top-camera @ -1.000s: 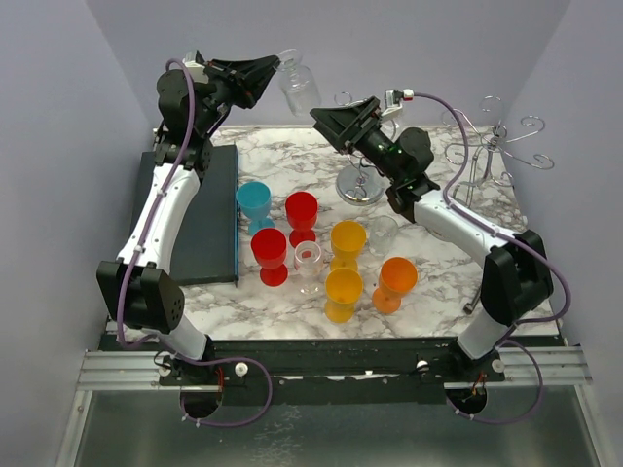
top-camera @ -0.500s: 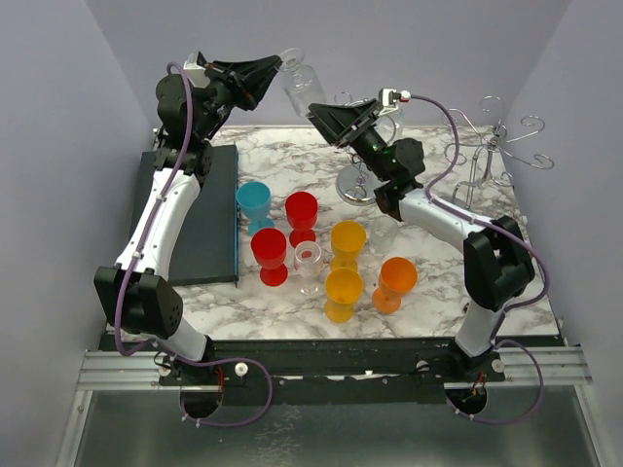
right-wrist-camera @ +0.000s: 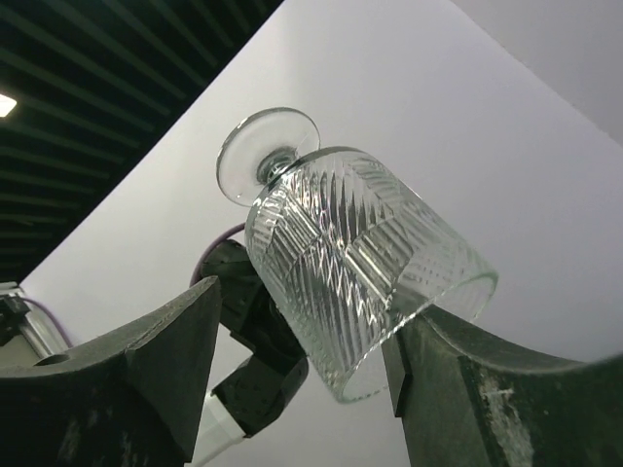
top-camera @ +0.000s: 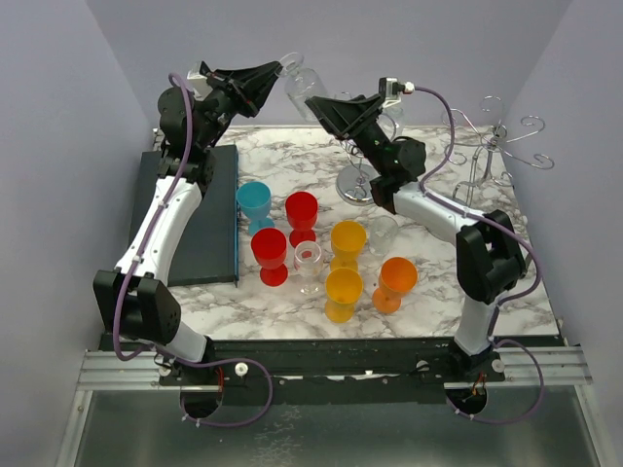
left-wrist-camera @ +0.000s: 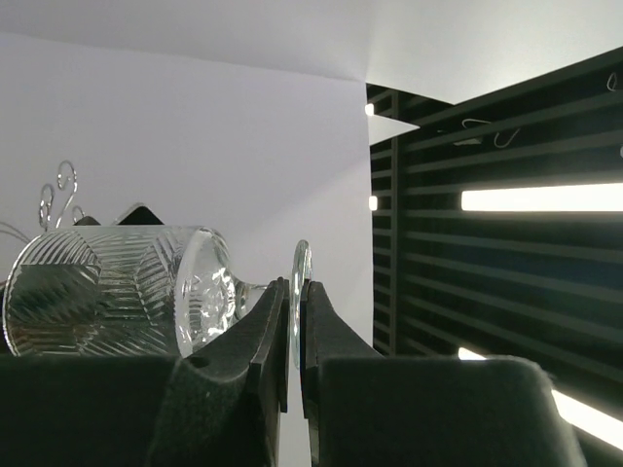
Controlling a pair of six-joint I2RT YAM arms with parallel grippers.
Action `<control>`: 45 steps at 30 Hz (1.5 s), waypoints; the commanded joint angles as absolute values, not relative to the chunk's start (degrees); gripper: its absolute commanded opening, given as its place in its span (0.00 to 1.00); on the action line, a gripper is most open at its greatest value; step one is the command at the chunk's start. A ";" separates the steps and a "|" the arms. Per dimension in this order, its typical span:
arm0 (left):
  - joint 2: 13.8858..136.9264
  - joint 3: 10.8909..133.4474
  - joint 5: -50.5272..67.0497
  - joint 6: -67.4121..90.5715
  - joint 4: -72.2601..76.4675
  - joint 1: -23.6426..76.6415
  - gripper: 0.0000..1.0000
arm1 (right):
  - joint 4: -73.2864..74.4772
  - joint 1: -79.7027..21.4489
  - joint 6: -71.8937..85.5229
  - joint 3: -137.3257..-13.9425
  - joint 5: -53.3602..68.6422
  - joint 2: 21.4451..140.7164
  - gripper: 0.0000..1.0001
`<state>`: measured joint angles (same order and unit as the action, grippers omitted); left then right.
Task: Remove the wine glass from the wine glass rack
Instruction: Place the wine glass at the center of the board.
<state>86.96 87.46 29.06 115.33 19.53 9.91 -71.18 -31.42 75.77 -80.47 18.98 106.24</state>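
Wine glass (top-camera: 300, 80) is off the wine glass rack (top-camera: 492, 146) and in the air above the far edge of the table (top-camera: 438, 282), near the middle of that edge. The rack stands at the far right corner, well apart from it.

Orientation: long axis is steep, nearly upright, between the two arms. The foot points at the left arm and the mouth points at the right arm, tipped steeply down on the mouth side.

Left gripper (top-camera: 277, 70) is clenched on the glass's foot. In the left wrist view the foot disc (left-wrist-camera: 298, 292) sits edge-on, pinched between the two fingers, with the stem and the cut-pattern bowl (left-wrist-camera: 107, 287) sticking out sideways past them.

Right gripper (top-camera: 313, 102) is not closed. Its jaws stand apart and straddle the bowl from the mouth end. In the right wrist view the bowl (right-wrist-camera: 360, 272) hangs between the fingers, mouth toward the camera and foot away at upper left. There is a visible gap on one side. On the other side the finger (right-wrist-camera: 419, 360) is just beside the rim; can't tell if it touches.

On the table:
- A chrome round base (top-camera: 356, 187) sits behind the right arm.
- A cluster of upright cups in the middle: blue (top-camera: 254, 199), two red (top-camera: 302, 209), two yellow (top-camera: 348, 236) and orange (top-camera: 397, 277).
- A small clear glass (top-camera: 309, 258) stands among the cups.
- A dark mat (top-camera: 200, 214) lies along the left edge.
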 commanded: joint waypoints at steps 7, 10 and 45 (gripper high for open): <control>83.03 84.64 29.65 122.82 27.60 10.72 0.00 | -77.92 -31.73 77.05 -83.21 21.01 105.91 0.34; 82.45 83.63 29.37 121.12 27.82 10.88 0.00 | -77.22 -31.73 75.62 -81.81 20.40 103.83 0.16; 66.57 86.47 10.84 45.27 -24.90 10.39 0.99 | 30.14 -31.73 39.31 -101.14 22.22 80.94 0.01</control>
